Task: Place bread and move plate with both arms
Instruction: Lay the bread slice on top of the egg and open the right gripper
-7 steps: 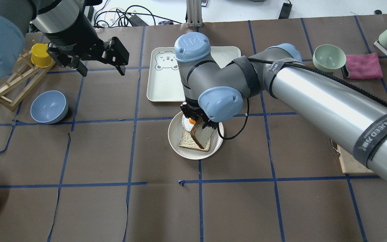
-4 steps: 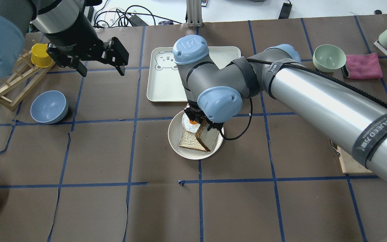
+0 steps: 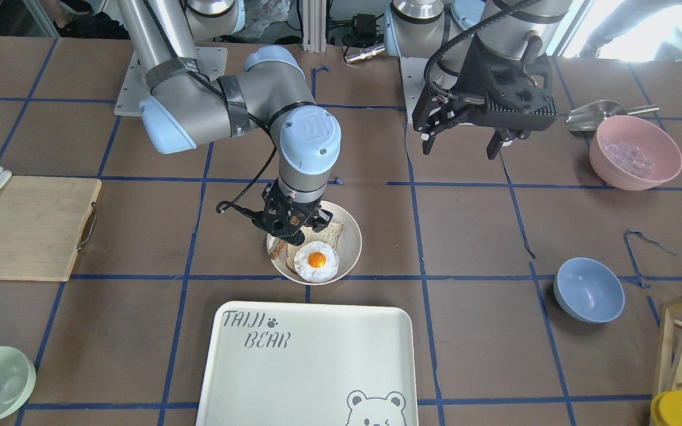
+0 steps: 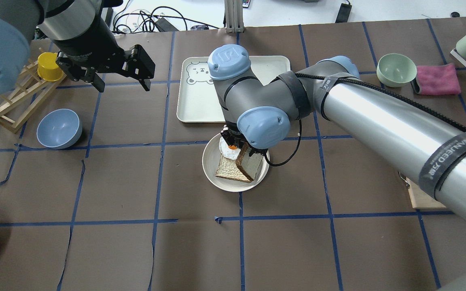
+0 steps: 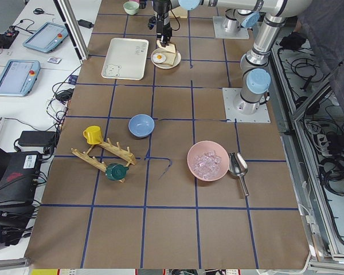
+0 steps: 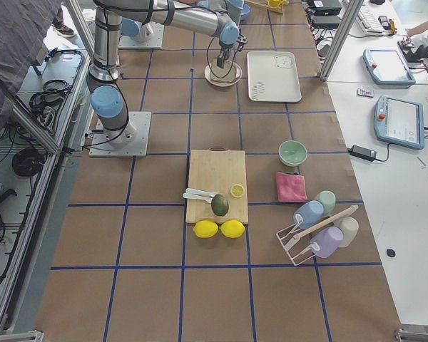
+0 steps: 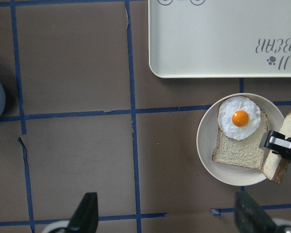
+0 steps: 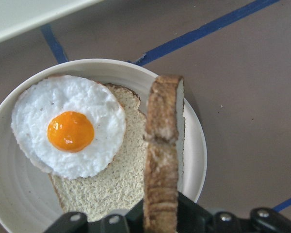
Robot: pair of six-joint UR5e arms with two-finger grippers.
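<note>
I see my right tool (image 4: 244,150) pinching the bread (image 4: 252,165) on its edge over the plate (image 4: 210,167). My left tool (image 4: 123,84), upper left, gapes wide and empty.

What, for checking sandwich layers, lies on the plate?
A flat slice topped by a fried egg; the bread hangs on edge in the right end effector. Plate beneath is visible.

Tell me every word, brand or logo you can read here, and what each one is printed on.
"TAIJI BEAR", with a paw print: on the cream tray.
"WANJEED": on the black strap around the right arm; the characters after it are too blurred to read.
"UR" logo: on the right arm's blue joint cap.
White print on the left gripper: too blurred to read.
</note>
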